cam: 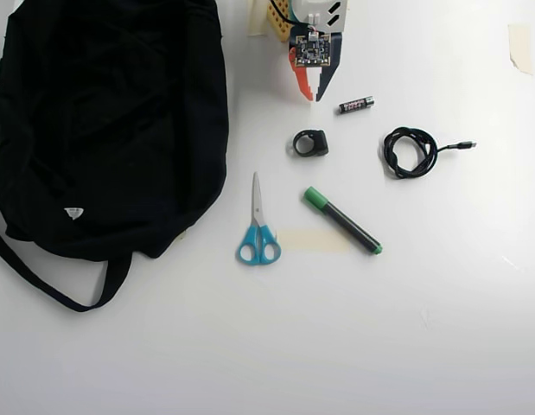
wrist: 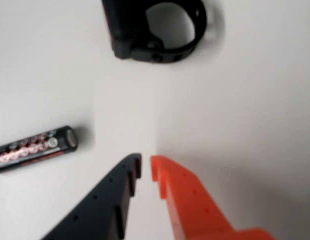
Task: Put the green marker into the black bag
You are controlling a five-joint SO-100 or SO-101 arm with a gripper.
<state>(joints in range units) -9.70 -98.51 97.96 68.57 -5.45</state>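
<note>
Where the wrist view starts at its bottom edge, the gripper shows a black finger on the left and an orange finger on the right, tips nearly together with only a thin gap and nothing between them: the jaws are closed on air above the white table. Left of them lies a battery, and farther up, at the top centre, a black ring-shaped object.

In the overhead view the gripper sits at top centre, tips pointing down the frame, hanging over bare table. The battery lies just right of it, and the ring object just below it. A coiled cable lies to the right. The marker lies below the ring, right of centre, slanted, green cap at its upper left end, well apart from the gripper. Scissors lie left of it, blue handles toward the bottom. The bag fills the upper left, its strap looping toward the lower left.
</note>
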